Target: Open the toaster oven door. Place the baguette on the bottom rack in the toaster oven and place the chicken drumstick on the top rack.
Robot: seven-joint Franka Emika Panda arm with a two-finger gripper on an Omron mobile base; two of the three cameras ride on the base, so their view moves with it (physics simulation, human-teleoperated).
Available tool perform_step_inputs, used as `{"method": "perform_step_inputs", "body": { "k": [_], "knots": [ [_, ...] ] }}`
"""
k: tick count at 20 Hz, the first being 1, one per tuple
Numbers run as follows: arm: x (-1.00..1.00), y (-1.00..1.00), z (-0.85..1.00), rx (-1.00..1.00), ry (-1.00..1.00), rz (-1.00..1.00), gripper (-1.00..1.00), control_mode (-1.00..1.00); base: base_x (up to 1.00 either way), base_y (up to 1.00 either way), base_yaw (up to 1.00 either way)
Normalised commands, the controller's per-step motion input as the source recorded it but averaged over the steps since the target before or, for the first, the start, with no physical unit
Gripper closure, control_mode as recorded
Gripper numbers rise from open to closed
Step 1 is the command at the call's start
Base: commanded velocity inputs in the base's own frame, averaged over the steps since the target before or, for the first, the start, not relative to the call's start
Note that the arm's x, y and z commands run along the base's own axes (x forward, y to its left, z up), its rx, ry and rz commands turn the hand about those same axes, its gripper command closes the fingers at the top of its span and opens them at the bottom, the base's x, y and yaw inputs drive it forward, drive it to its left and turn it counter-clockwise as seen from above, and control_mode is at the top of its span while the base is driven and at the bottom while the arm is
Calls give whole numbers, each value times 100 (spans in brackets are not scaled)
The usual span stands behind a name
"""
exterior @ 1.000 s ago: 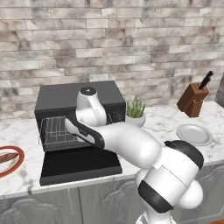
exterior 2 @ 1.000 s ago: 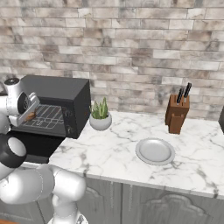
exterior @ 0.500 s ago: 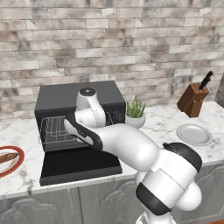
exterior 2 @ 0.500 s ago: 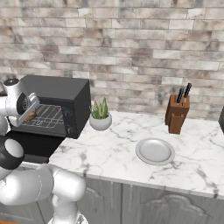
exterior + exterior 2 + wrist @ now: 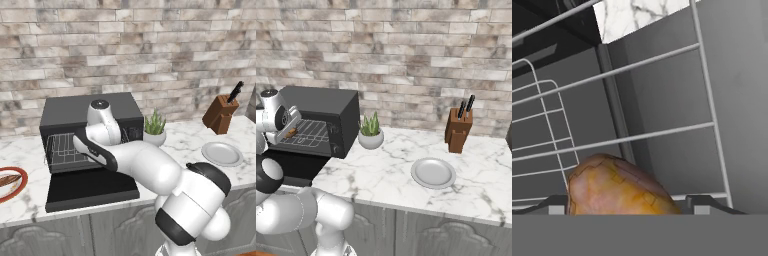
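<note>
Room: simulated kitchen, grey brick wall up top, white marble counter (image 5: 381, 175) across the middle of both base views.
Drumstick: the chicken drumstick (image 5: 614, 187) sits bottom centre of the hand view, right between the two finger tips, golden-brown and lumpy. In the right base view it's a small orange bit (image 5: 290, 133) at the left edge, at the oven mouth.
Gripper: the gripper (image 5: 629, 205) sits around the drumstick, one tip on each side of it.
Racks: silver wires of a rack (image 5: 657, 135) run across the hand view behind the drumstick; can't tell if it's the upper or lower one. From the left base view the wire racks (image 5: 62, 147) show inside the opening, left of centre.
Oven: black toaster oven (image 5: 87, 107) left of centre in the left base view, arm reaching into its front.
Door: oven door (image 5: 90, 189) folded down flat, lower left of that view.
Baguette: baguette (image 5: 9, 179) on a red-rimmed plate (image 5: 19, 187) at the far left edge.
Other stuff: potted plant (image 5: 371, 131) just right of the oven, empty grey plate (image 5: 433, 172) centre right, knife block (image 5: 458, 130) further right near the wall.
</note>
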Motion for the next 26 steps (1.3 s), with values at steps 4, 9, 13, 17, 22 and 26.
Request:
{"method": "perform_step_inputs", "body": {
  "k": [4, 9, 13, 17, 22, 26],
  "knots": [
    [0, 0, 0, 0, 0, -11, -100, -100, 0, 0, 0],
    [0, 0, 0, 0, 0, -13, -100, -100, 0, 0, 0],
    [0, -1, 0, 0, 0, -16, -100, -100, 0, 0, 0],
    [-4, -6, 2, 0, 0, -18, -100, -100, 0, 0, 0],
    [-8, -10, 9, 0, 3, -24, -100, -100, 0, 0, 0],
    [-7, -4, 15, 0, 8, -27, -100, -100, 0, 0, 0]
  ]
}}
